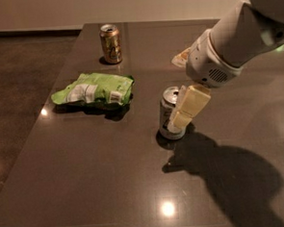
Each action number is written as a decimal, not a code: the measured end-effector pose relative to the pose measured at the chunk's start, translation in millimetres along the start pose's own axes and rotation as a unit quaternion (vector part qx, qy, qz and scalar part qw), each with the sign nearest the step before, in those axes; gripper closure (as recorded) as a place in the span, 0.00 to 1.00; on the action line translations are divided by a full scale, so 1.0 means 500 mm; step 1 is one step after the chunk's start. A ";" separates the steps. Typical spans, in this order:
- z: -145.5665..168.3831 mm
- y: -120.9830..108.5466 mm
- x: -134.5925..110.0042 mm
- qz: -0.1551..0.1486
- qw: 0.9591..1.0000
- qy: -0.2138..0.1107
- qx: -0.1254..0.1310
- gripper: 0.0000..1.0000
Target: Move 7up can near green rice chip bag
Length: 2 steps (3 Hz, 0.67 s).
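The 7up can (167,111) is seen upright near the middle of the dark table (88,176) — silver-white, with green marks on its side and a silver top. It is placed right of the green rice chip bag (94,89), apart from it. The gripper (178,123) is held against the can's right side, partly covering it — it is not yet clamped on the can.

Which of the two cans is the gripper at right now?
The silver-white 7up can, the one nearer the camera: the gripper is right against its side. The brown-gold can stands alone at the far edge.
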State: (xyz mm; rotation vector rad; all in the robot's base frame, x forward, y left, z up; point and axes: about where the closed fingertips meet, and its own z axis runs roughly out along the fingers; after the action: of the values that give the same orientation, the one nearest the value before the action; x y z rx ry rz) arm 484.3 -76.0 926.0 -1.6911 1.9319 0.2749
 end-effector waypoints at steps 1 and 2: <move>0.007 0.006 0.000 -0.003 1.000 -0.007 -0.005 0.15; 0.010 0.010 0.002 -0.005 1.000 -0.009 -0.008 0.38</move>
State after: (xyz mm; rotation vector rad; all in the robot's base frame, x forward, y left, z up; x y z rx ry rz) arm 480.6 -73.4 920.0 -1.7033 1.9127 0.3016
